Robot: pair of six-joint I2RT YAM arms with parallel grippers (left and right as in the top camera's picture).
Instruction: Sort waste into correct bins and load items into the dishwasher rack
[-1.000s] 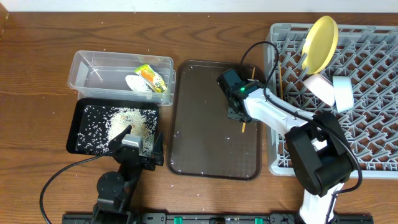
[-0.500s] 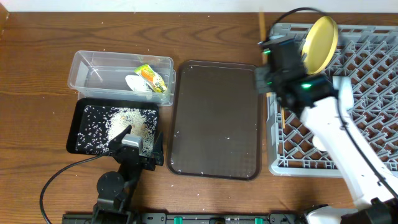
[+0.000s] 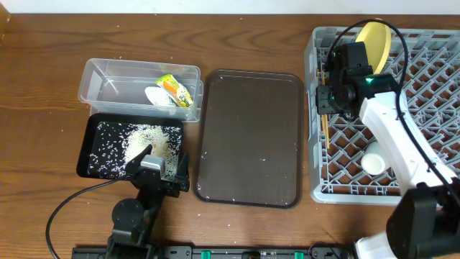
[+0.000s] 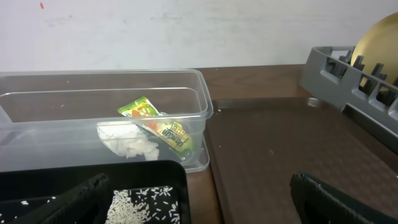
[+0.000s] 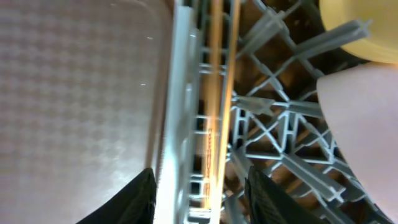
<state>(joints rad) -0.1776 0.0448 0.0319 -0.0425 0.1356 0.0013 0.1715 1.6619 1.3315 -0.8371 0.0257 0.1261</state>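
My right gripper [image 3: 325,101] hangs open over the left edge of the grey dishwasher rack [image 3: 431,108]. In the right wrist view its fingers [image 5: 199,199] straddle the two wooden chopsticks [image 5: 221,93], which lie in the rack's left column [image 3: 323,128]. The yellow plate [image 3: 374,39] stands upright at the rack's back. A white bowl [image 3: 374,162] sits in the rack. The light blue bowl is hidden. The clear tub [image 3: 108,75] holds the snack wrapper [image 3: 175,88] and the tissue [image 3: 156,96]. The black tray [image 3: 97,137] holds rice [image 3: 147,140]. My left gripper [image 3: 154,176] is open and empty at the front.
The dark brown serving tray [image 3: 251,137] lies between the bins and the rack, with a few crumbs on it. The left wrist view shows the tub [image 4: 199,93], the wrapper [image 4: 155,121], the serving tray [image 4: 292,143] and the rack's corner [image 4: 336,62].
My right gripper lifted a chopstick off the serving tray, carried it right to the rack's left column and let it go. The left arm has not moved.
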